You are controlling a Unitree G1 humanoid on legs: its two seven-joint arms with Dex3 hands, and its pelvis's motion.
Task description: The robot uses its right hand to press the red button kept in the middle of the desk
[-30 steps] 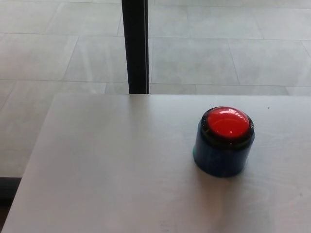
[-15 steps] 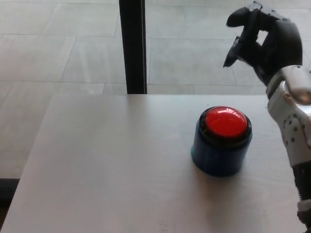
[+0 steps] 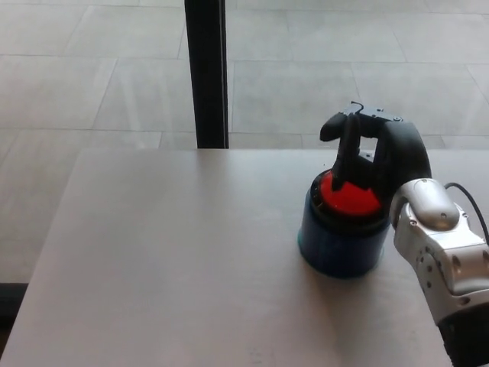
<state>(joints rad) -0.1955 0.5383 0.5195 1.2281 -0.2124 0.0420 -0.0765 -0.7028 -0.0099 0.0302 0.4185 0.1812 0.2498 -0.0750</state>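
Red button, round blue base

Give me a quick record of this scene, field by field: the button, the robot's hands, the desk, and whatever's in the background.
button: red button with a domed red cap on a blue round base, standing upright on the desk
right hand: right hand over the button's cap, fingers curled down onto the red top, grasping nothing
left hand: not in view
desk: pale desk, nothing else on it in view
background: tiled floor and a dark vertical post behind the desk's far edge
task stage: hand at the button; whether the cap is pressed in cannot be told
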